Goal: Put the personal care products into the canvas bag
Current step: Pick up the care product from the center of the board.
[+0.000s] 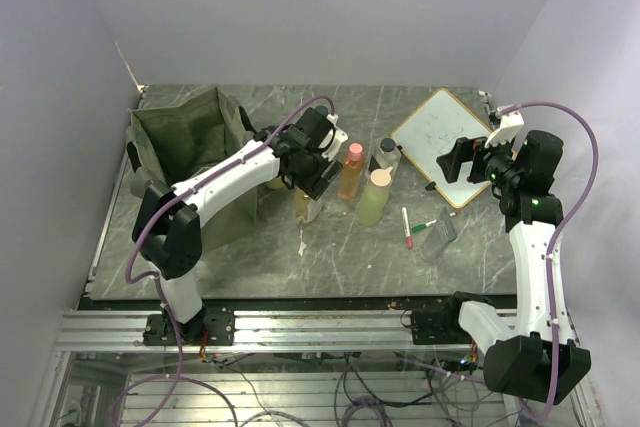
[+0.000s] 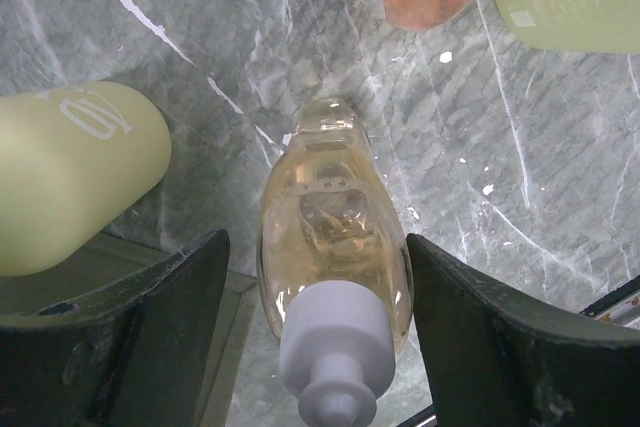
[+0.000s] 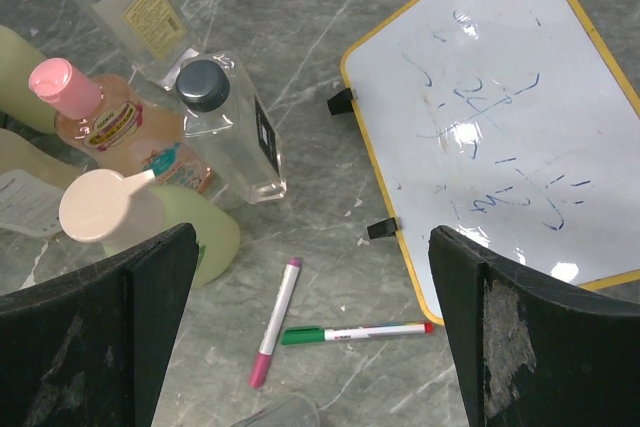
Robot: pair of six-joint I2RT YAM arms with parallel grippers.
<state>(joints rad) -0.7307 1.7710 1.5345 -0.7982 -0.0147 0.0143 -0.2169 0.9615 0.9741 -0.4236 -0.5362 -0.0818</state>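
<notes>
While left claw [image 2: 315, 247] straddles amber bottle [image 2: 330, 197], spread, seemingly not touching | right claw [image 3: 312, 247] spread wide above green pen [image 3: 350, 333]

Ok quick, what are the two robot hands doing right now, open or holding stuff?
Left gripper: open, jaws either side of the amber bottle, not gripping it.
Right gripper: open, holding nothing.

Left arm stretched forward, left gripper [image 2: 318, 257] jaws apart, right arm raised, right gripper [image 3: 312, 242] spread wide
</notes>
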